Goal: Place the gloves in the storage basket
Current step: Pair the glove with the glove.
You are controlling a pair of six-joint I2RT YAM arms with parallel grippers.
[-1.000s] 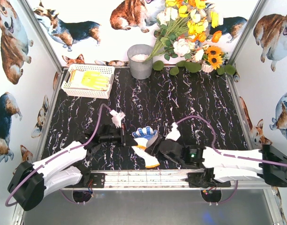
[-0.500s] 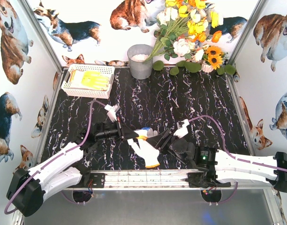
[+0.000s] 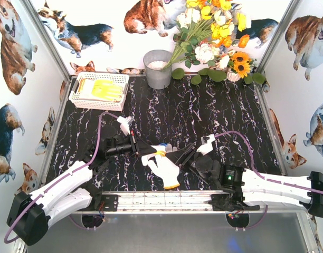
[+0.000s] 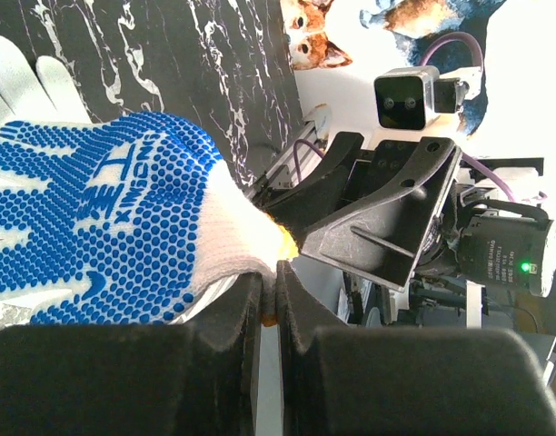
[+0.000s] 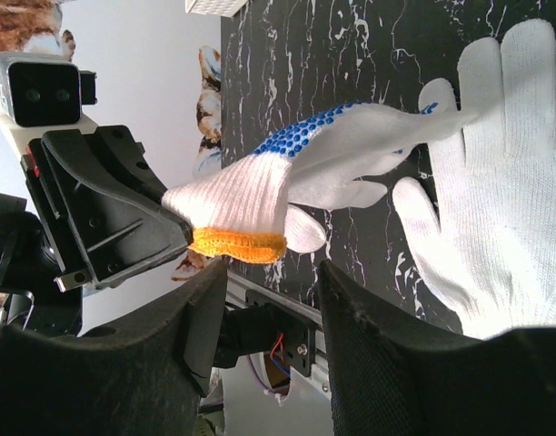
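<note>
Your left gripper (image 4: 267,291) was pinched shut on the blue-dotted glove (image 4: 105,209), and it held only the orange edge of the cuff. That thin bite was your main risk: the knit could slide out of the jaws on the long carry to the storage basket (image 3: 77,97), which sat at the far-left corner, well apart from the arms.

Your right gripper (image 5: 271,272) stood with its jaws apart and nothing between them. The held cuff hung just in front of that gap, so the 2 grippers were very near each other at the front middle of the table (image 3: 214,116). A careless move by either arm could have knocked them together or snagged the cuff.

A plain white glove (image 3: 164,171) lay palm-flat just beside the held one, near the front rail (image 3: 167,199). From the right wrist view, you could not tell whether the held glove's fingertips touched it. If they did, a low sideways pull might have dragged the white glove toward the edge.

The basket already held yellow gloves (image 3: 106,89). A dangling glove could have caught on its lattice wall and draped over the rim, so you needed height before crossing.
</note>
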